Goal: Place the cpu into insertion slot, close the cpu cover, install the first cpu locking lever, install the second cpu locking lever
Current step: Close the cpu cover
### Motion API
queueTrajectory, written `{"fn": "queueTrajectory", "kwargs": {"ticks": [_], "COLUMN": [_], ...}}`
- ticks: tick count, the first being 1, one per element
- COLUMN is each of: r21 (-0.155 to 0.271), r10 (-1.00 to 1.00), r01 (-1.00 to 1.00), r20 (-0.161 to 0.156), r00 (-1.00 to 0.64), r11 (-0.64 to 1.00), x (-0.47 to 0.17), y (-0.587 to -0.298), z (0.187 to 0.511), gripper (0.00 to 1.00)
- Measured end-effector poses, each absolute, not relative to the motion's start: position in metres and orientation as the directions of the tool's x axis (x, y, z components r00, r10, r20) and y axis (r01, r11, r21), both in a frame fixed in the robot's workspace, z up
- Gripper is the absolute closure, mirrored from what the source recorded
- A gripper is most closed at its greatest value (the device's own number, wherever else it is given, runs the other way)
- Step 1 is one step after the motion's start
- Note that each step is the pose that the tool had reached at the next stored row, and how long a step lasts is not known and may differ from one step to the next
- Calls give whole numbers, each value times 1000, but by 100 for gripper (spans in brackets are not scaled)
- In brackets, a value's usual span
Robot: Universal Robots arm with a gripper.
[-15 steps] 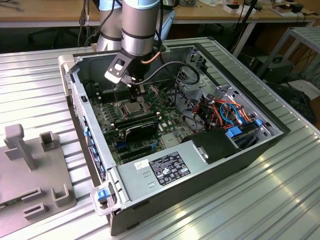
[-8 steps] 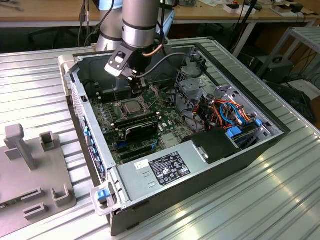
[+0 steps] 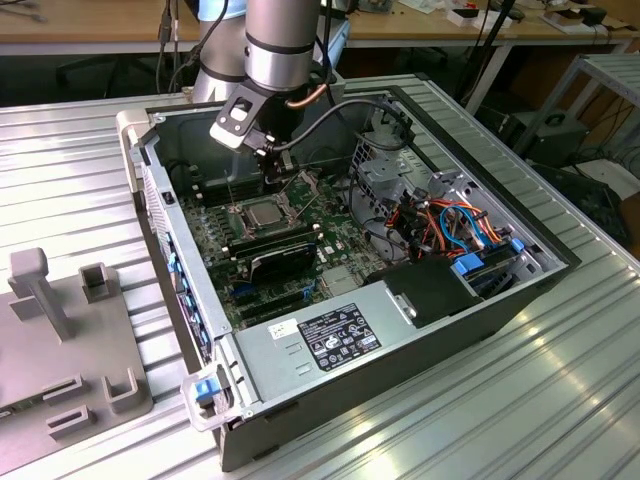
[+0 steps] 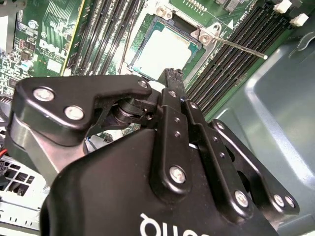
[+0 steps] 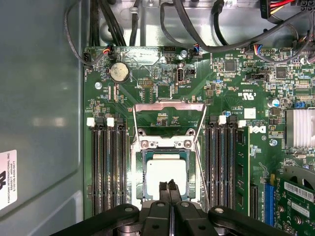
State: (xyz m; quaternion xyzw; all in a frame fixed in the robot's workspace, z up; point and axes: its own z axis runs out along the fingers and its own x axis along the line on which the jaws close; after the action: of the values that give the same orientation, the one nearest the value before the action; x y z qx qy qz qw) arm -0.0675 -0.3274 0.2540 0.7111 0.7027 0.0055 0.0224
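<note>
The cpu [image 5: 166, 173] lies flat in the insertion slot [image 5: 140, 169] on the green board, its silvery top showing. It also appears in the second wrist view as a pale square, the cpu [image 4: 162, 51]. The cpu cover [image 5: 170, 106] stands swung open beyond the socket, with bare board visible through its window. A thin locking lever [image 4: 241, 47] sticks out unlatched beside the socket. My gripper [image 5: 169, 186] hovers over the chip's near edge with its black fingers pressed together and nothing between them. In the exterior view my gripper [image 3: 271, 182] hangs just above the cpu [image 3: 258, 213].
Black memory slots [image 5: 106, 167] flank the socket on both sides. A dark card [image 3: 280, 255] stands close by the socket, and the power supply [image 3: 335, 335] fills the case's near end. Orange and blue cables [image 3: 455, 225] bundle toward the exterior view's right. Case walls surround the board.
</note>
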Motion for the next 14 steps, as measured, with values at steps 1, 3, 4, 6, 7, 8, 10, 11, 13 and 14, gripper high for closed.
{"fn": "queueTrajectory", "kwargs": {"ticks": [1,3,4,6,7,8,10,11,13,14], "r21": [39,39,39,39,39,39,39,39,39,39], "r10": [1000,1000,1000,1000,1000,1000,1000,1000,1000,1000], "r01": [999,999,999,999,999,999,999,999,999,999], "r20": [-24,-24,-24,-24,-24,-24,-24,-24,-24,-24], "r00": [12,12,12,12,12,11,12,12,11,11], "r11": [-11,-11,-11,-11,-11,-11,-11,-11,-10,-11], "x": [-68,-68,-68,-68,-68,-66,-60,-57,-48,-46], "y": [-327,-327,-327,-327,-327,-327,-327,-327,-327,-327], "z": [254,254,254,254,254,254,254,254,254,254], "gripper": [89,89,89,89,89,89,89,89,89,89]}}
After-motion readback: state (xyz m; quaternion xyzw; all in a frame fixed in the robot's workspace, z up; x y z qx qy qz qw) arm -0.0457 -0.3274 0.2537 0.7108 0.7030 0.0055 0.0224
